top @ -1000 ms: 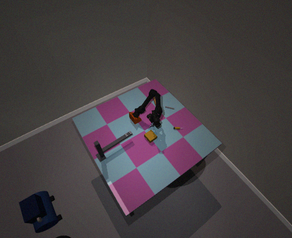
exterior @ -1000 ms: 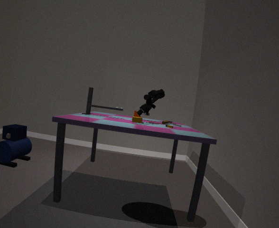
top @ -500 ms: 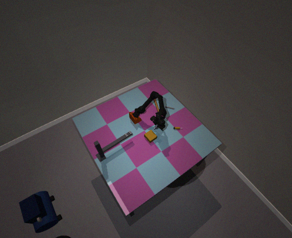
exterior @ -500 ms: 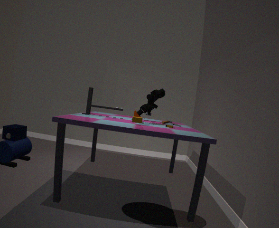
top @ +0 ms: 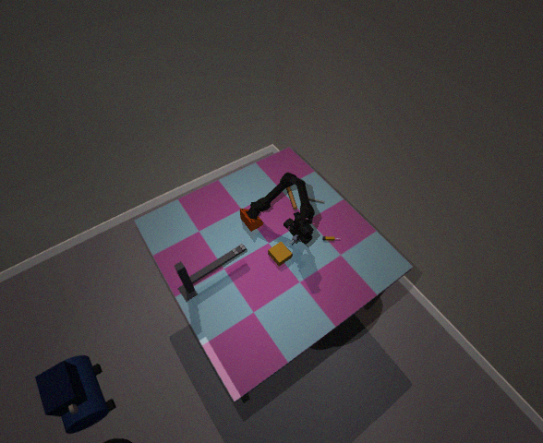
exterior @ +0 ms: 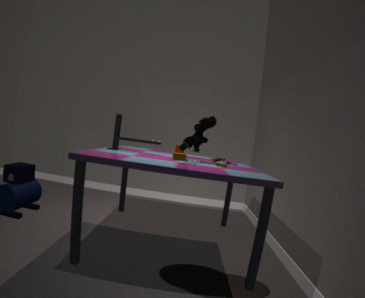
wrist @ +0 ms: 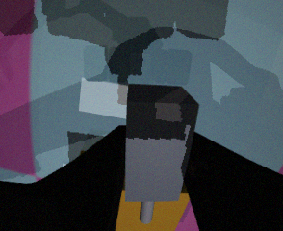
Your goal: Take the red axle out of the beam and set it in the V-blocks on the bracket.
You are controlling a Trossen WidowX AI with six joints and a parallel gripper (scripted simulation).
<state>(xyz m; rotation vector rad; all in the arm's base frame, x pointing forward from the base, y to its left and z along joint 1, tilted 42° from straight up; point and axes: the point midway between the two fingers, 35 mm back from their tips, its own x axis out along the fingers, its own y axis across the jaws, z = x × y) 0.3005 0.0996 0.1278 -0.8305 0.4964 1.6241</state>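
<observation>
My gripper (top: 295, 239) (exterior: 195, 149) (wrist: 152, 134) is shut on a grey block (wrist: 153, 173) with a short pin at its near end. It hangs above the table beside a yellow block (top: 280, 252) (exterior: 179, 156) (wrist: 127, 212). The dark bracket (top: 214, 265) (exterior: 139, 139) is a post with a long level arm, and small pale pieces (top: 238, 248) (exterior: 156, 141), likely the V-blocks, are at its free end. An orange bar (top: 291, 197) lies behind the gripper; I cannot tell whether it is the beam. The red axle cannot be made out.
An orange-red block (top: 250, 220) (exterior: 178, 149) is at the arm's base. A thin grey rod (top: 316, 200) and a yellow-handled tool (top: 329, 238) (exterior: 221, 165) lie to the right. The bracket post (top: 184, 278) (exterior: 117, 131) stands near the table's left edge.
</observation>
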